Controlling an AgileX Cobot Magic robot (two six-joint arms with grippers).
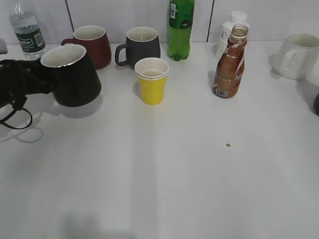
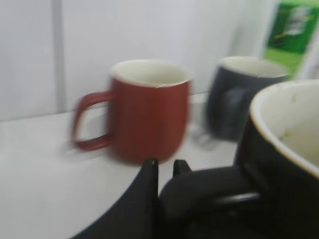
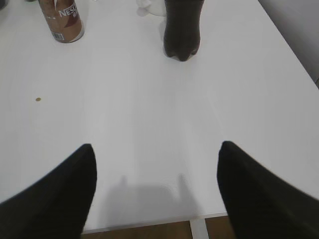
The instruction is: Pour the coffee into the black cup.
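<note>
Gripping the black cup [image 1: 72, 74] by its handle, left gripper [image 2: 164, 167] should keep it level — right gripper [image 3: 157, 164] spread wide, idle.

Maroon mug [image 1: 92, 45] and dark grey mug [image 1: 139, 46] stand at rear. Yellow paper cup [image 1: 152, 80] ahead of them. Green bottle [image 1: 180, 29], white bottle [image 1: 230, 31], water bottle [image 1: 27, 31], white mug [image 1: 298, 55] upright.

Left gripper [image 1: 30, 79]: matte black casing with rounded contours; thin black cable looped at its seven o'clock. Fingertips [image 2: 151, 167] taper to blunt black points. Right gripper [image 3: 155, 189]: two broad, smooth black fingers, unmarked; no screws or lettering visible.
</note>
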